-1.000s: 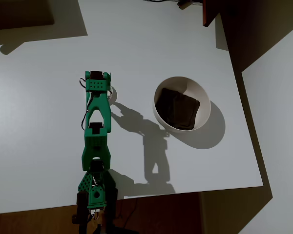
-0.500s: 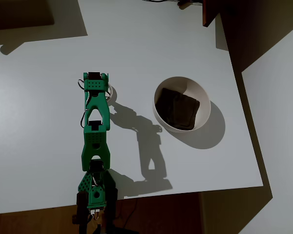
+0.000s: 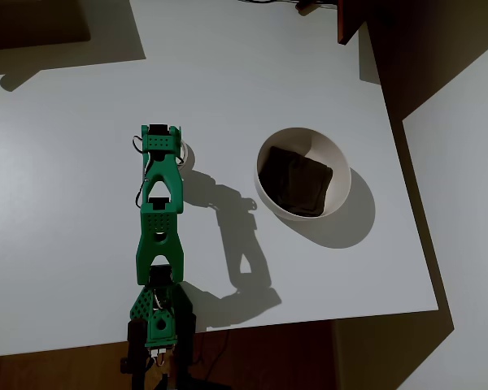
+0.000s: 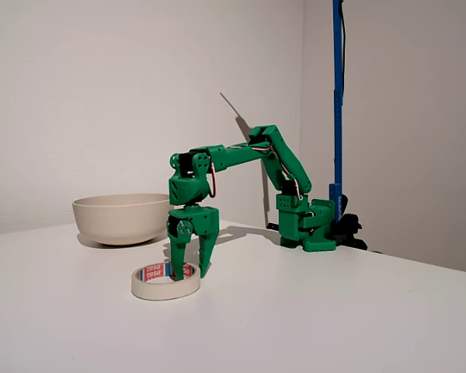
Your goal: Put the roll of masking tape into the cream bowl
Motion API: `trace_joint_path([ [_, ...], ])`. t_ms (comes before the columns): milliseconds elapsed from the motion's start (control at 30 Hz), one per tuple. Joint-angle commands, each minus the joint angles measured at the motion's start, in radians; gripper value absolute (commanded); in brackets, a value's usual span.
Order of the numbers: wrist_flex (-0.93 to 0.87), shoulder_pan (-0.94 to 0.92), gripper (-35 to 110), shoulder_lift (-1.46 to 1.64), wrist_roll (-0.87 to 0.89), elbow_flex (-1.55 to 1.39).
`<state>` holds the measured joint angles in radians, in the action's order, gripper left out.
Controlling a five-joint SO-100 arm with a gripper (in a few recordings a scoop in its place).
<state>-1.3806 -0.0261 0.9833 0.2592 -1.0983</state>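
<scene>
Your pincer (image 4: 189, 273) points straight down with its jaws parted and nothing clamped. In the fixed view one finger appears to reach into the hole of the roll of masking tape (image 4: 165, 281) while the other stands at or just outside the ring's wall. Whether either finger touches the tape cannot be told from these pictures.

The roll lies flat on the tabletop (image 4: 311, 311), directly beneath the pincer. The cream bowl (image 3: 302, 172) sits well apart from the pincer, to its right in the overhead view and behind it to the left in the fixed view. A dark brown pad lies in the bowl's bottom.

Task progress, as a judgement: the approach is complete and the grasp is not yet made. Closing on the ring wall, lifting, carrying across to the bowl and releasing all remain.

View differences:
- The fixed view shows the jaw spacing, the pincer height above the tabletop, and the red lettering inside the roll's core.
- The overhead view hides most of the roll under the green wrist; only a pale arc shows beside it (image 3: 186, 154). It does show the bowl's interior and the bare tabletop between pincer and bowl.
</scene>
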Motion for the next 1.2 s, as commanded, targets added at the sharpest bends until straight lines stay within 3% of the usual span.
trace_joint_path([
  [0, 0.006, -0.005, 10, 0.025, 0.012, 0.063],
  [133, 0.014, 0.000, -8, 0.011, 0.020, 0.069],
  [667, -0.086, 0.020, -8, 0.064, 0.028, 0.252],
  [1167, -0.298, 0.020, -8, 0.560, -0.003, 0.483],
])
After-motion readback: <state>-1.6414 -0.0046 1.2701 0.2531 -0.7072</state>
